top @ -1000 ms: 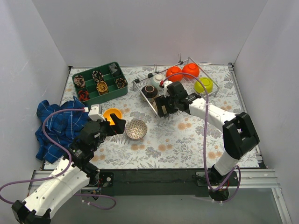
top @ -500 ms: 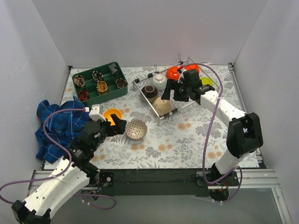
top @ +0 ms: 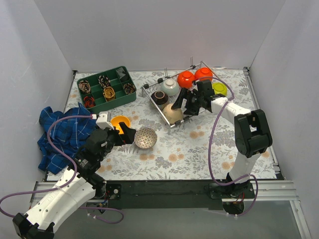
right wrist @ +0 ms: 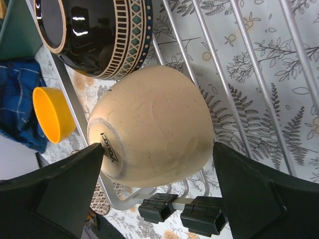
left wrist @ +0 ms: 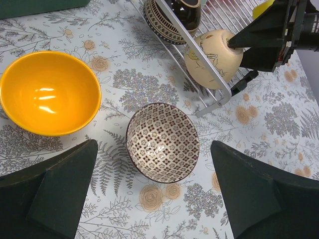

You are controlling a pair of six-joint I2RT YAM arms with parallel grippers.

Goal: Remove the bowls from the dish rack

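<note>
Beige bowl [right wrist: 154,124] sits upside down in the dish rack's [right wrist: 234,94] near corner, beside the dark brown bowl [right wrist: 94,35]; right jaws wide open astride it; left jaws open, empty. Likely rigid, glazed, slippery, breakable; grip across the narrower foot end.

Both the left arm [top: 60,196] and the right arm [top: 227,110] are built of white shelled links, which are joined by black rounded joint housings [top: 253,139]. A thin purple cable [top: 54,130] is strung in a loose loop behind the left gripper [top: 125,133]. A second purple cable [top: 215,149] is run from behind the right gripper [top: 183,103] to the base. A small white block [top: 102,118] is mounted just behind the left gripper. The left fingers [left wrist: 57,196] are seen as matte, dark, wedge-shaped slabs with flat faces. The right fingers [right wrist: 60,189] are shaped and coloured alike.
</note>
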